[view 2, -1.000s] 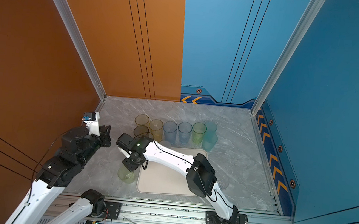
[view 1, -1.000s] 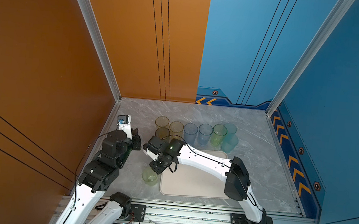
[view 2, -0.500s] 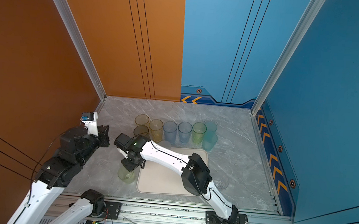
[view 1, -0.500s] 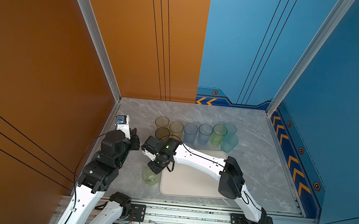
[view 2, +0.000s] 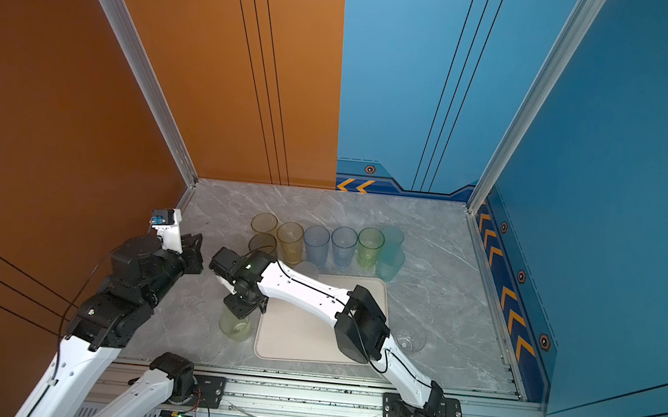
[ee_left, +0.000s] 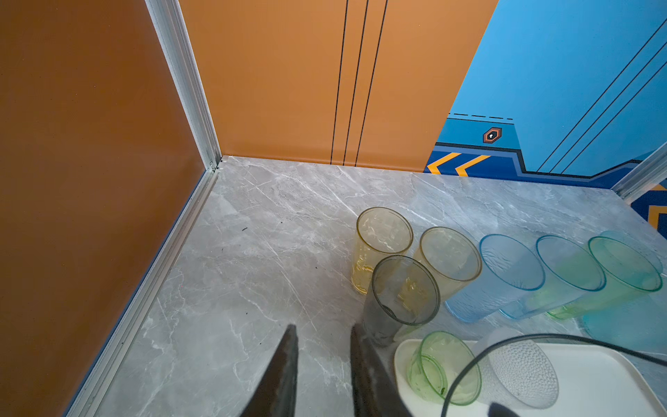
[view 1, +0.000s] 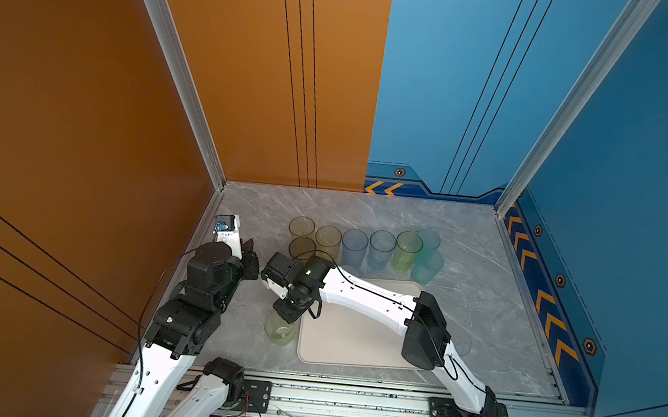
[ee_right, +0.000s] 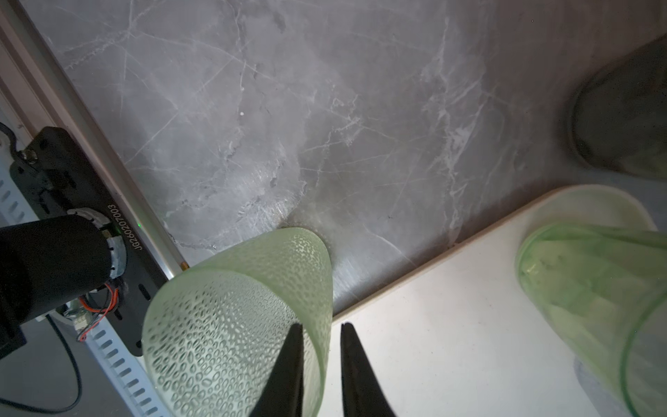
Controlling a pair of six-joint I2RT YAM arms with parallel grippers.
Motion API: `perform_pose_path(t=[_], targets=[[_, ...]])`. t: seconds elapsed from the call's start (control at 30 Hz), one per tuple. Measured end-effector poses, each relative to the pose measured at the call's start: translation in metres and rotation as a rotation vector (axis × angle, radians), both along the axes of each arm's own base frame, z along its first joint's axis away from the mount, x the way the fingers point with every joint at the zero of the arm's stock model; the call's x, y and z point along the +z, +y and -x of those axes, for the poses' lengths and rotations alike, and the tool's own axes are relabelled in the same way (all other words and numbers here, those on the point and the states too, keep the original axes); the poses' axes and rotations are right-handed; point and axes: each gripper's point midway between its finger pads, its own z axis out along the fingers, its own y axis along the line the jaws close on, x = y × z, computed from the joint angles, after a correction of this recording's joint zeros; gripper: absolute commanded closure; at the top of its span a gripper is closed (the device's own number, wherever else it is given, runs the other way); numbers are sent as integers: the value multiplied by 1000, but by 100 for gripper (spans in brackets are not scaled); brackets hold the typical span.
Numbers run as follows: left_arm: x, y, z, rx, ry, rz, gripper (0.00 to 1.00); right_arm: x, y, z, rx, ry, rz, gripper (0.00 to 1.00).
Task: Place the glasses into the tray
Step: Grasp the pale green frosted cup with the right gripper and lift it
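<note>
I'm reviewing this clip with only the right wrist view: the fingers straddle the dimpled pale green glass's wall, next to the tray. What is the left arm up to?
Observer: The left gripper is open and empty, over the table, just short of the smoky grey glass.
Operator: Any glass off the tray that I can't see?
Observer: Yes, a clear glass stands on the table to the right of the tray, beside the right arm's elbow.
</note>
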Motion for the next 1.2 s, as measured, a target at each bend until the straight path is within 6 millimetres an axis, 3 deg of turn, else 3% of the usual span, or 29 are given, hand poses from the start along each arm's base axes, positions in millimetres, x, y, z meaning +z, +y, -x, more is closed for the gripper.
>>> perform_pose_path(t=[0.17,0.63,1.2], targets=[[0,0,0,-1,0,1,73,-11,-3,1,2,0,36,84],[-3,-1,0,-8,7,4,73,-8,-6,-5,-4,-54,60,100],[-12,-2,-7,-11,42,1,73,-2,-10,-12,-20,-104,57,100]])
